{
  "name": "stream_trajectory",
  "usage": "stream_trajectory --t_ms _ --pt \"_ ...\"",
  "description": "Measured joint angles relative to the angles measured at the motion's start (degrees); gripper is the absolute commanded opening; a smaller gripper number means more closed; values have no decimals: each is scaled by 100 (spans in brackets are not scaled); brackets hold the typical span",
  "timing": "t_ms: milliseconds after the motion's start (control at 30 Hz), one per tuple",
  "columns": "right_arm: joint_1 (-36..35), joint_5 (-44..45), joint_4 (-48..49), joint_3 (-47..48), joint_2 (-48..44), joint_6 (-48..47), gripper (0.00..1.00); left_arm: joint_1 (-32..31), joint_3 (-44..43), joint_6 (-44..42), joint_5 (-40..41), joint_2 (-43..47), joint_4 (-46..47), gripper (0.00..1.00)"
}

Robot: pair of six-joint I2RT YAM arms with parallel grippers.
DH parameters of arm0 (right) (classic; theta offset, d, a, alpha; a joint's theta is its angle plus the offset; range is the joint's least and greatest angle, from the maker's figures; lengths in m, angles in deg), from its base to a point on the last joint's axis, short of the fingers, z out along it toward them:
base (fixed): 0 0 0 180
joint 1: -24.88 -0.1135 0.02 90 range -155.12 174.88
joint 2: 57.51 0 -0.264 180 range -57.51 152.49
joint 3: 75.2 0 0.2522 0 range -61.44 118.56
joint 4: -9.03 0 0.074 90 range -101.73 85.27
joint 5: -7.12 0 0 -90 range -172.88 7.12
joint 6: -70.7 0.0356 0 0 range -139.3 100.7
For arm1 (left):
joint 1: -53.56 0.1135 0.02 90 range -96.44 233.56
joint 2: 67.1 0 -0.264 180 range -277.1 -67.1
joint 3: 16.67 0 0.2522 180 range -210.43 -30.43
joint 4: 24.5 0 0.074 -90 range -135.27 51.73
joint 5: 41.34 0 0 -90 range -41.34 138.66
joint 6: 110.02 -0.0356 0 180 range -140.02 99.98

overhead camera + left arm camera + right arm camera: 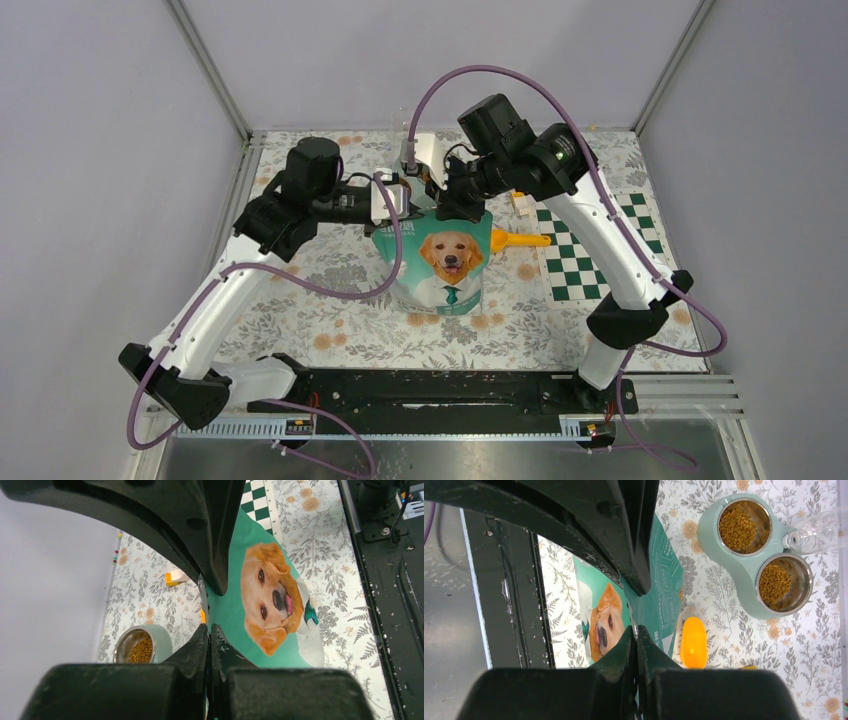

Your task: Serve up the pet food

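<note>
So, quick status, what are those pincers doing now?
Both shut on bag top: left pincer, right pincer. Both feeder bowls hold pet food. Beside bag: orange scoop.

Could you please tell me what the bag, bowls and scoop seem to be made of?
Bag: printed flexible film, probably plastic, slightly creased.
Bowls: shiny metal, likely steel, reflective walls.
Scoop: glossy orange plastic, seemingly translucent, glowing.

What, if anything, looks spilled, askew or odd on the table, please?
Nothing stands out. The brown kibble sits inside both steel bowls of the pale green double feeder, none visibly spilled. The teal-and-white dog-picture bag stands upright, pinched at its top by the left gripper and right gripper; the orange plastic scoop lies beside it.
</note>
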Motion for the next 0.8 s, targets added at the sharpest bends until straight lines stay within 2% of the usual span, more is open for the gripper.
stream_trajectory --t_ms 233,533,800 --pt "37 -4 608 -754 -413 7 2 -98 142 -404 382 199 13 0" --pt "114 -13 1545 -2009 -1204 -17 2 -136 142 -667 352 197 13 0" --pt "181 118 1906 -2494 -1539 -20 5 -66 63 -852 251 184 -120 0"
